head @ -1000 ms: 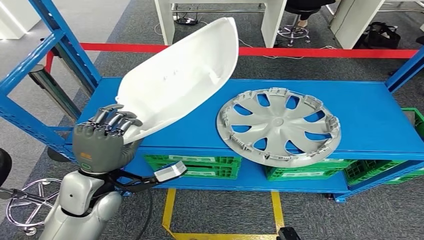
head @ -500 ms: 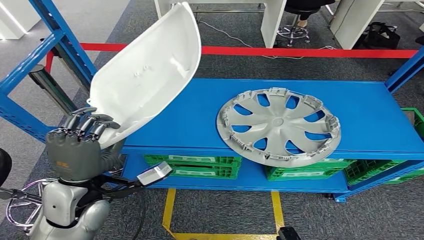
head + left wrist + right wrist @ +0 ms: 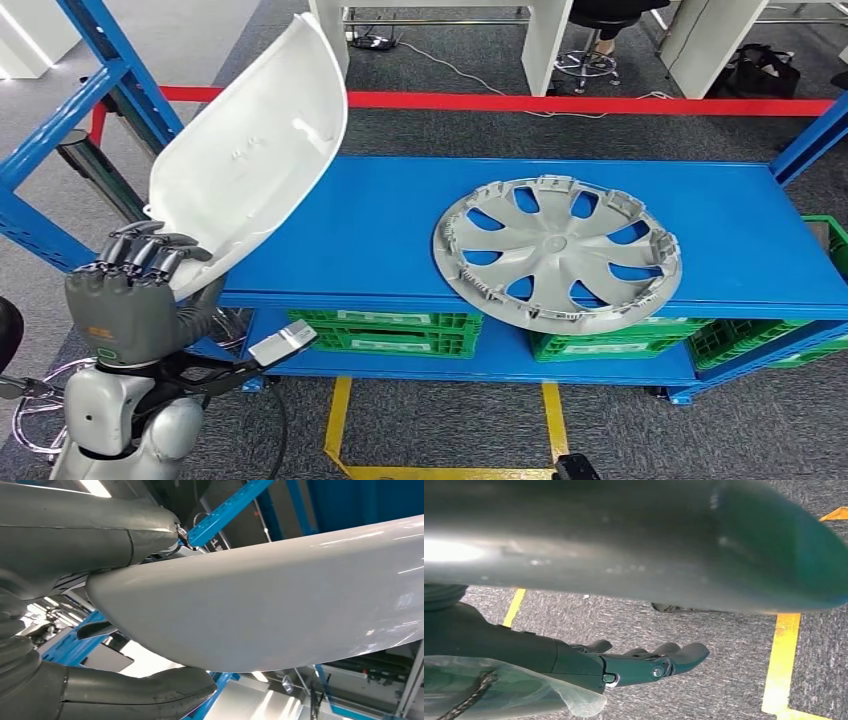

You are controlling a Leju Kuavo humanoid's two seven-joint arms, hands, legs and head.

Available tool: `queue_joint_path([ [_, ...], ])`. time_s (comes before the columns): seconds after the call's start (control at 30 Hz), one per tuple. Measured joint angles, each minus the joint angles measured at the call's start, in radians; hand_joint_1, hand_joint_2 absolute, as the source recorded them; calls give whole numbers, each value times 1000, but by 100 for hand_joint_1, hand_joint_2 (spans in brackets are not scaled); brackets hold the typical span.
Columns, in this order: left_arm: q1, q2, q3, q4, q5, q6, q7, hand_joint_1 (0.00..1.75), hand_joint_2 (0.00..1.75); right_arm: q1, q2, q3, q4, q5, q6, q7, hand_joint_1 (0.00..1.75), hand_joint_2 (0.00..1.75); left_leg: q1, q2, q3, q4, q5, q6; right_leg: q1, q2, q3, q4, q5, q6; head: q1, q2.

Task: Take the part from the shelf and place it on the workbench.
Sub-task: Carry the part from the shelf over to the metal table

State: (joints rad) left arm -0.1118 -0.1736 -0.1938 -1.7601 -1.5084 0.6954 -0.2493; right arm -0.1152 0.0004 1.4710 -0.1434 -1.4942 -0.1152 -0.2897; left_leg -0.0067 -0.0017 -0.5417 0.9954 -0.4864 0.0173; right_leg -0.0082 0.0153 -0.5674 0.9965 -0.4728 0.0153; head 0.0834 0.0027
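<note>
The left hand (image 3: 128, 300) grips the white part (image 3: 250, 150) by its near, lower end, with fingers (image 3: 150, 250) curled over the rim and the thumb (image 3: 135, 692) pressed under the smooth outer skin, as the left wrist view shows. The part stands steeply tilted, its far tip up over the left end of the blue shelf (image 3: 400, 230), lifted off the shelf top and beside the blue upright (image 3: 120, 80) of the rack. The step in hand looks like carrying the part away from the shelf toward the workbench, which I cannot see. To do it well, the grasp should stay firm, since all the long shell hangs out beyond the hand and may swing or slip (a smooth, light shell held by one end likes to pivot); the tall tip should be kept off the upright and the arm moved slowly while the body turns. The silver hubcap (image 3: 558, 252) lies flat on the shelf, well to the right, apart from the part. The right hand (image 3: 644, 662) hangs over the grey floor with its fingers loosely extended and nothing in it. Against half a second ago, the part has moved further left and nearer, its tip now left of where it was and more clear of the shelf top, and the left hand has drawn left and down with it; the hubcap has not moved.
</note>
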Motion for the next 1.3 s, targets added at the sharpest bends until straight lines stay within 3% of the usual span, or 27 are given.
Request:
queue_joint_path([
  [0.5,3,16,1,4,-37,0,105,175,175,0,1,8,0,0,-1,0,0,0,-3,0,-1,4,-1,2,-2,0,0,-1,1,1,0,0],
  [0.7,3,36,1,8,-49,0,134,175,175,0,4,12,0,0,-1,0,0,0,-5,0,-5,11,-4,10,-3,0,0,-2,4,8,0,0],
  [0.77,3,40,1,8,-50,0,136,175,175,0,6,13,0,0,-1,0,0,0,-2,2,-2,1,4,18,-3,0,0,-3,1,14,0,0],
  [0.83,2,41,1,8,-50,0,137,175,175,-1,6,14,0,0,-1,1,0,0,5,8,2,-14,17,30,-2,-2,-21,42,-38,19,2,0],
  [0.93,3,44,1,9,-51,0,141,175,175,0,6,14,1,0,-1,2,0,0,8,14,-4,-16,24,34,-7,-6,-102,233,-137,28,3,0],
  [0.97,4,45,1,11,-52,0,144,175,175,1,6,15,1,0,-1,2,0,0,9,16,-7,-14,24,34,-9,-7,-118,274,-146,32,3,0],
  [1.0,4,47,2,12,-52,0,146,175,175,2,6,15,1,0,-1,2,0,0,10,16,-9,-11,23,33,-12,-8,-117,278,-136,35,3,0],
  [1.03,4,48,2,14,-53,0,149,175,175,3,6,15,2,-1,-1,3,0,0,12,17,-10,-8,22,30,-15,-10,-95,241,-107,38,3,0],
  [1.1,4,50,1,16,-54,0,157,175,175,2,7,15,3,-1,-1,3,0,0,15,16,-13,3,17,19,-19,-16,-18,107,-48,46,4,0],
  [1.17,3,53,1,17,-54,0,164,175,175,-1,9,15,4,-1,-1,3,0,0,14,16,-20,17,14,4,-18,-17,27,28,-30,43,5,0],
  [1.27,2,56,0,19,-52,0,171,175,175,-2,9,15,4,-1,-2,3,0,0,15,14,-27,24,18,-13,-16,-12,20,26,-29,22,3,0],
  [1.3,2,58,0,20,-52,0,174,175,175,-2,9,15,5,-1,-2,3,0,0,17,13,-34,33,6,-19,-16,-12,14,26,-25,14,3,0],
])
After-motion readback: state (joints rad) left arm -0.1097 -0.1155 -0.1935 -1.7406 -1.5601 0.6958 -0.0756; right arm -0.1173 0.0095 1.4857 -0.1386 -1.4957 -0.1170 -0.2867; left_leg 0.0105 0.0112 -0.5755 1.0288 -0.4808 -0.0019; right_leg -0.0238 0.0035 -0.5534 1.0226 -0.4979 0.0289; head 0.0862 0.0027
